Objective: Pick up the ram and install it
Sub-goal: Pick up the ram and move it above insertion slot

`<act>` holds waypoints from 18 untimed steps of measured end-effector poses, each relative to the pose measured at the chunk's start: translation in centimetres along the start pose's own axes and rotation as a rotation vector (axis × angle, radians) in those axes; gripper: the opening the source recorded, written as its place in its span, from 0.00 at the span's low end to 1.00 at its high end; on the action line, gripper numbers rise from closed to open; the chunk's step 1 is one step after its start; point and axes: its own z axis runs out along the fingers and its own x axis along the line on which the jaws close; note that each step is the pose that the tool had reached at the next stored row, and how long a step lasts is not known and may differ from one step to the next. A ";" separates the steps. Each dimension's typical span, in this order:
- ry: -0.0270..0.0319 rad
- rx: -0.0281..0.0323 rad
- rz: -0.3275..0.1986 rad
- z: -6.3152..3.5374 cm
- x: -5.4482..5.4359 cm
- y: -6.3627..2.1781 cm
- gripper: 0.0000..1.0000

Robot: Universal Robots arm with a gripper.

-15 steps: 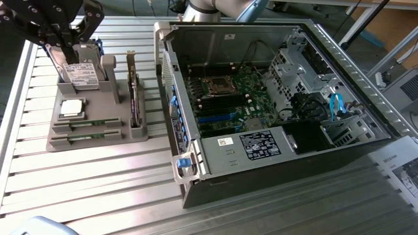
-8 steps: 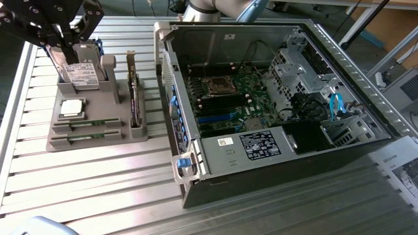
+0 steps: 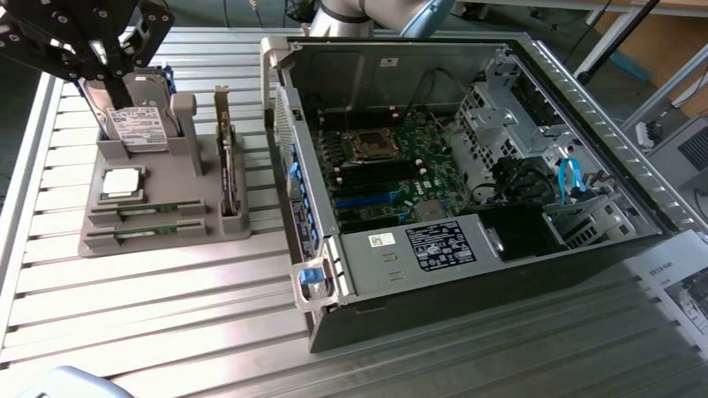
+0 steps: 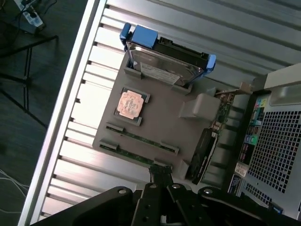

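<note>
gripper, fingers closed and empty, hovered above a grey holder. two ram sticks lay slotted along its edge opposite the hard drive. pick-up looked unstarted; grasping would need fingers opened over one stick.

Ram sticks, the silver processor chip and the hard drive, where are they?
processor chip (image 3: 122, 183), exterior view, centre of its silver lid.
ram stick (image 3: 149, 209), exterior view, middle of the green stick nearer the processor chip.
hard drive (image 4: 164, 66), wrist view, its labelled face.
</note>
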 end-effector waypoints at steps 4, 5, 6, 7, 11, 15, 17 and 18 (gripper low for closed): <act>0.0025 -0.0014 -0.058 0.00 0.0 0.00 0.10; 0.0031 -0.0018 -0.072 0.00 0.0 0.00 0.10; 0.0039 -0.0021 -0.088 0.00 0.0 0.00 0.10; 0.0045 -0.0024 -0.103 0.00 0.0 0.00 0.10; 0.0074 -0.0040 -0.166 0.00 0.0 0.00 0.10; 0.0099 -0.0055 -0.225 0.00 0.0 0.00 0.10; 0.0113 -0.0062 -0.256 0.00 0.0 0.00 0.10; 0.0119 -0.0065 -0.269 0.00 0.0 0.00 0.10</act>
